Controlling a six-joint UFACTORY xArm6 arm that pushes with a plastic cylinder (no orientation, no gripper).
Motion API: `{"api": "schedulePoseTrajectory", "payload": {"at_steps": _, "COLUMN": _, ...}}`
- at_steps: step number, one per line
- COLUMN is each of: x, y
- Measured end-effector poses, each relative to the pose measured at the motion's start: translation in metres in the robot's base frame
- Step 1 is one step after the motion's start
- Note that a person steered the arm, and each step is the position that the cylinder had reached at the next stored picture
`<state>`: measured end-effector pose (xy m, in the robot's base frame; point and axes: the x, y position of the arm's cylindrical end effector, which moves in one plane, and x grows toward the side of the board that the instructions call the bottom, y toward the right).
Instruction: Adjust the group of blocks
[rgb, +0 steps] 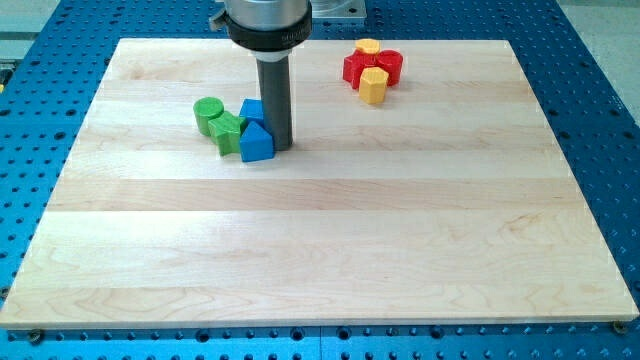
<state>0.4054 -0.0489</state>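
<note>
My tip (279, 147) rests on the board at the right side of a group of blocks left of centre, touching or almost touching the nearer blue block (256, 143). A second blue block (251, 109) lies just above it, partly hidden by the rod. A green cylinder (208, 113) and a green block (228, 130) sit to their left, all pressed close together. At the view's top right is another cluster: a red block (354, 68), a red cylinder (389, 65), a yellow block (373, 85) and a smaller yellow block (367, 46).
The wooden board (320, 250) lies on a blue perforated table (600, 120). The arm's body (266, 20) hangs over the board's top edge.
</note>
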Motion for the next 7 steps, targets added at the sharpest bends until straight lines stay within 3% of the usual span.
{"api": "schedulePoseTrajectory", "payload": {"at_steps": 1, "x": 0.020, "y": -0.043}}
{"api": "schedulePoseTrajectory", "payload": {"at_steps": 2, "x": 0.048, "y": -0.027}}
{"api": "schedulePoseTrajectory", "payload": {"at_steps": 4, "x": 0.008, "y": -0.039}}
{"api": "schedulePoseTrajectory", "payload": {"at_steps": 5, "x": 0.009, "y": -0.076}}
{"api": "schedulePoseTrajectory", "payload": {"at_steps": 6, "x": 0.024, "y": -0.040}}
{"api": "schedulePoseTrajectory", "payload": {"at_steps": 7, "x": 0.054, "y": -0.046}}
